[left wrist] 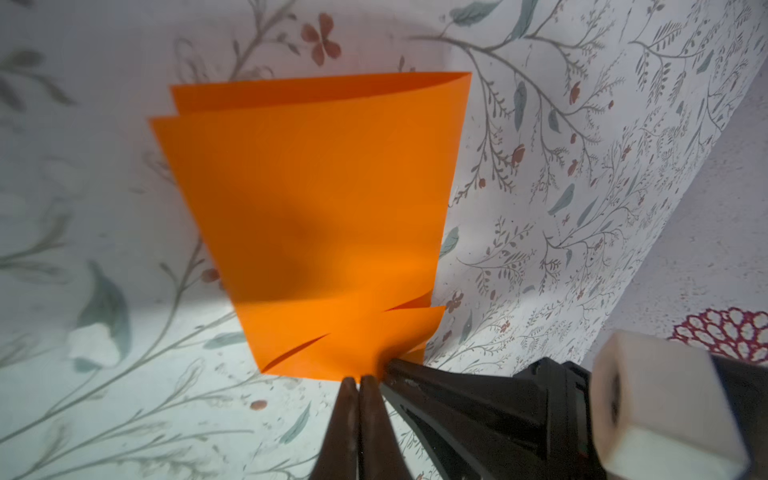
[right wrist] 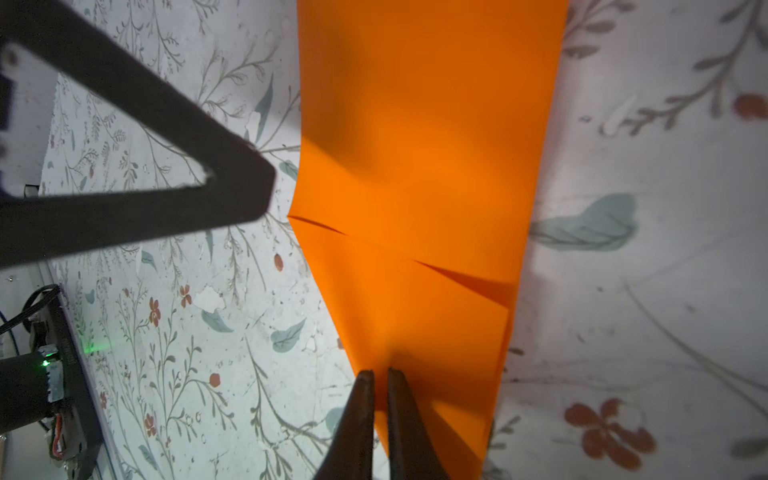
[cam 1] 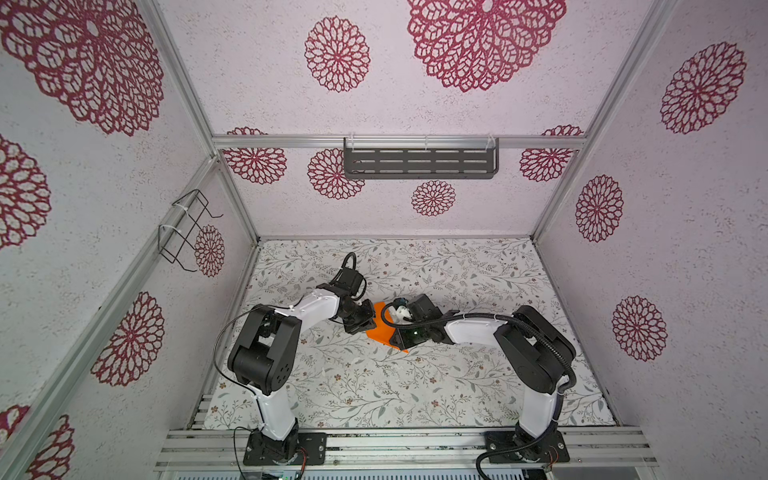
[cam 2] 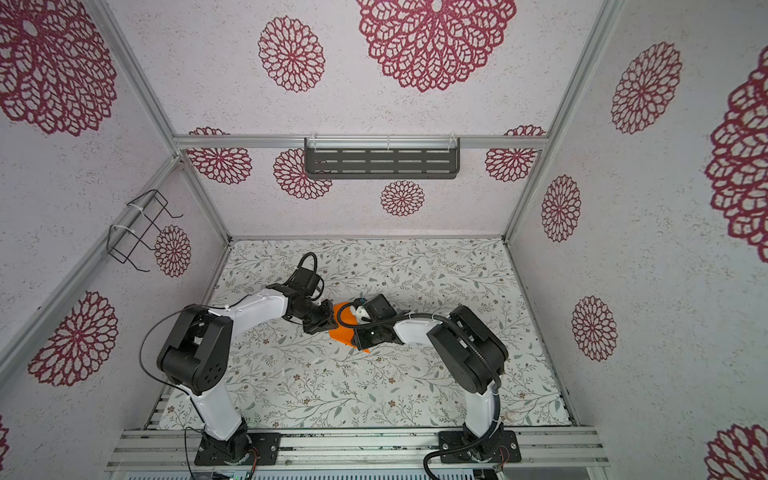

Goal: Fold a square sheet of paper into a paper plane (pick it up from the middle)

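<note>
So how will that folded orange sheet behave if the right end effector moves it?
Probably floppy: the sheet wrinkles near the right end effector. Likely very light, being thin paper, so it may swing when moved. The layers gape at the free end, so the fold may spring open.

Showed a pale tablecloth [cam 1: 415,395] printed with twigs and small flowers, spread flat. Found a folded orange sheet of paper [cam 1: 380,334] between the two pairs of jaws; could not tell whether resting or lifted. Saw small white scraps [right wrist: 210,298] beside the jaws.
</note>
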